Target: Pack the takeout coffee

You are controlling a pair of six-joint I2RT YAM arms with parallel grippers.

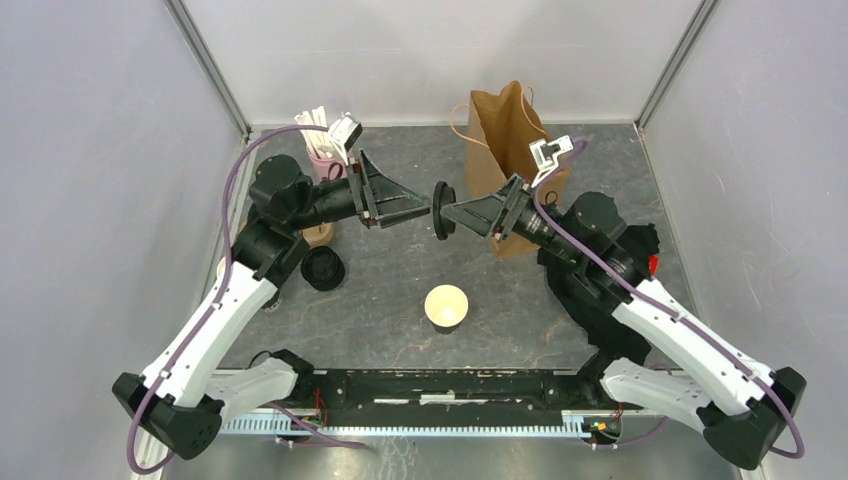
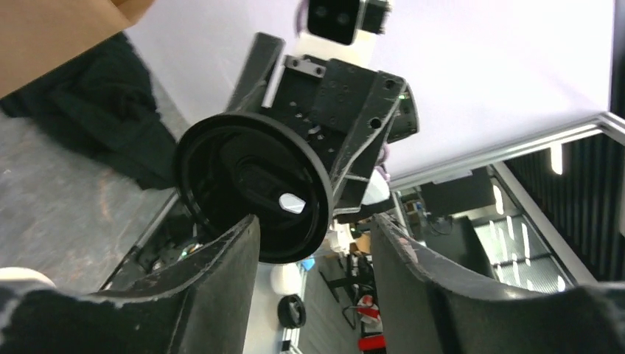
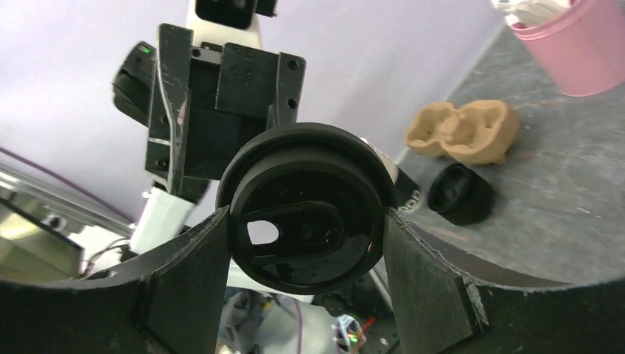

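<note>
Right gripper (image 3: pixel 304 221) pinches the black lid (image 1: pixel 441 210) by its rim, apparently firmly. Lid stands on edge in mid-air. Left gripper (image 2: pixel 315 221) spread, lid just off its tips. Open cup (image 1: pixel 446 306) sits on the surface (image 1: pixel 380 320), nearer the bases, midway between arms.

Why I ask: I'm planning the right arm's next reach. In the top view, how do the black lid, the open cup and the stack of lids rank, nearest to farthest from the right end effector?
1. The black lid: held between the fingers of the right end effector, mid-scene.
2. The open cup: toward the near edge, in the middle.
3. The stack of lids: far off to the left.
</note>
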